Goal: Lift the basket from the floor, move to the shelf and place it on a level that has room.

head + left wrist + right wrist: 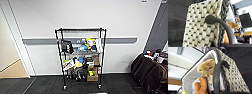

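Facing the shelf (80,57) against the wall, top level (80,30) bare, lower tiers cluttered; no writing legible. Basket (201,26) sits right against the left wrist camera, dark handle (220,27) arching close; the right wrist camera sees its other handle (216,78), tan plush (206,67) inside. Gripper states: both closed on the basket handles.

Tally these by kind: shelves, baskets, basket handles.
Shelf: 1
Basket: 1
Handles: 2, left-wrist-view handle and right-wrist-view handle
Total: 4
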Controlling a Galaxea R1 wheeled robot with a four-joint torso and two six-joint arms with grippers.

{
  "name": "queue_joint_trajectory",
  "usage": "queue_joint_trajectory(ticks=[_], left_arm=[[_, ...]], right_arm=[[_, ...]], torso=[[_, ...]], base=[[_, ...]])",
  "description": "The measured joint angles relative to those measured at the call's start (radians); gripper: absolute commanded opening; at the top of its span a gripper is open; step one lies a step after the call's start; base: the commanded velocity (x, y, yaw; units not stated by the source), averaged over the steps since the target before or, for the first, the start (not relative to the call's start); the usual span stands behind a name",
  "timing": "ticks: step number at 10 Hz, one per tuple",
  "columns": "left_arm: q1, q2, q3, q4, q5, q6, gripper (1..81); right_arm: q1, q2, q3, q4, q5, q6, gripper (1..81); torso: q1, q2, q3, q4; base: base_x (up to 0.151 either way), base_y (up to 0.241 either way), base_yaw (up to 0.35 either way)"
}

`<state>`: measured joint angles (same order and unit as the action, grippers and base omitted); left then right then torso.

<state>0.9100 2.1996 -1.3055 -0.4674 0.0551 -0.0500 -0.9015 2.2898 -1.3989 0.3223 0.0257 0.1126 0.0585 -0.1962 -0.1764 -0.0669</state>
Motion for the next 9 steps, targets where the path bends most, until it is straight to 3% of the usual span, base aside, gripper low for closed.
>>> queue_joint_trajectory(ticks=[4, 9], left_arm=[[0.000, -0.006, 0.000, 0.000, 0.006, 0.000, 1.0], [0.001, -0.002, 0.002, 0.000, 0.005, 0.000, 1.0]], right_arm=[[0.001, -0.008, -0.002, 0.000, -0.001, 0.000, 1.0], [-0.007, -0.014, -0.002, 0.000, -0.001, 0.000, 1.0]], torso=[[0.000, 0.000, 0.000, 0.000], [-0.002, -0.002, 0.001, 0.000]], base=[[0.017, 0.000, 0.000], [0.117, 0.000, 0.000]])
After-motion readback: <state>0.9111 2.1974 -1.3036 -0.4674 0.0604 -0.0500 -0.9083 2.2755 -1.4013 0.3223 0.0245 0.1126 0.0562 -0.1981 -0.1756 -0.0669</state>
